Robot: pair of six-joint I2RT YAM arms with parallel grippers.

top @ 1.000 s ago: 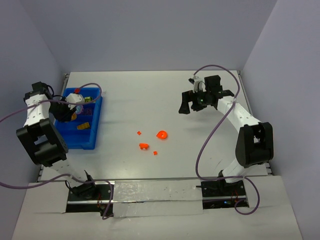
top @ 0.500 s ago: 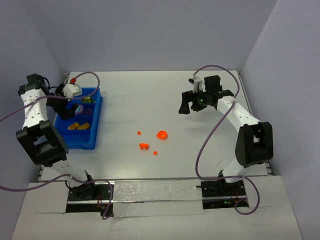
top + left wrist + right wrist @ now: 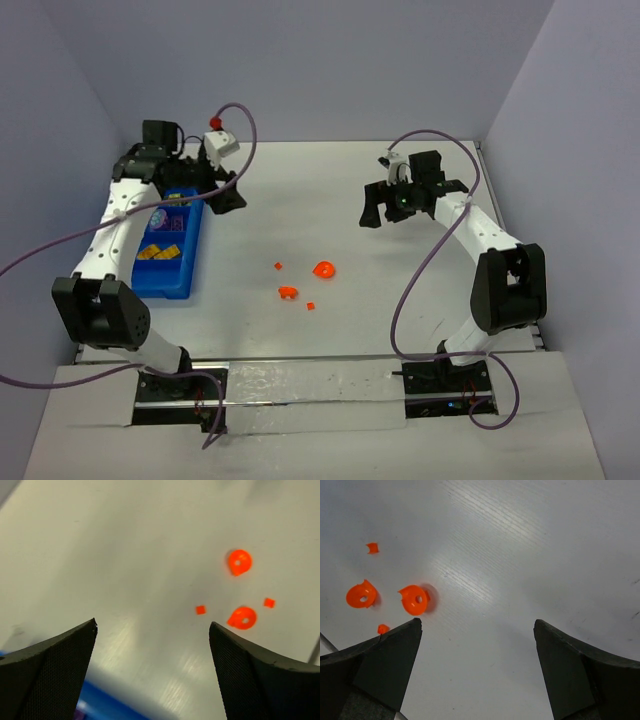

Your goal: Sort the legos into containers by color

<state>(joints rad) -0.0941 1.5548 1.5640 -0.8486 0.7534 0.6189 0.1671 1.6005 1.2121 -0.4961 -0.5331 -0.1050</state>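
Several orange legos lie mid-table: a round piece (image 3: 323, 269), a second one (image 3: 288, 293) and two tiny bits (image 3: 278, 266) (image 3: 311, 305). The left wrist view shows the round pieces (image 3: 239, 561) (image 3: 242, 618) ahead of the fingers. The right wrist view has them at its left (image 3: 415, 599) (image 3: 360, 595). The blue containers tray (image 3: 165, 292) stands at the left with yellow-orange bricks (image 3: 157, 252) in one compartment. My left gripper (image 3: 215, 190) (image 3: 153, 625) hangs open and empty by the tray's far right corner. My right gripper (image 3: 388, 212) (image 3: 478, 622) is open and empty, up and to the right of the orange pieces.
Grey walls close in the table at the back and both sides. A strip of the tray's blue edge (image 3: 115, 705) shows at the bottom of the left wrist view. Purple cables loop over both arms.
My left gripper left the tray, swung up and to the right past its far right corner, and its jaws spread wide. The right arm and the orange pieces have not moved.
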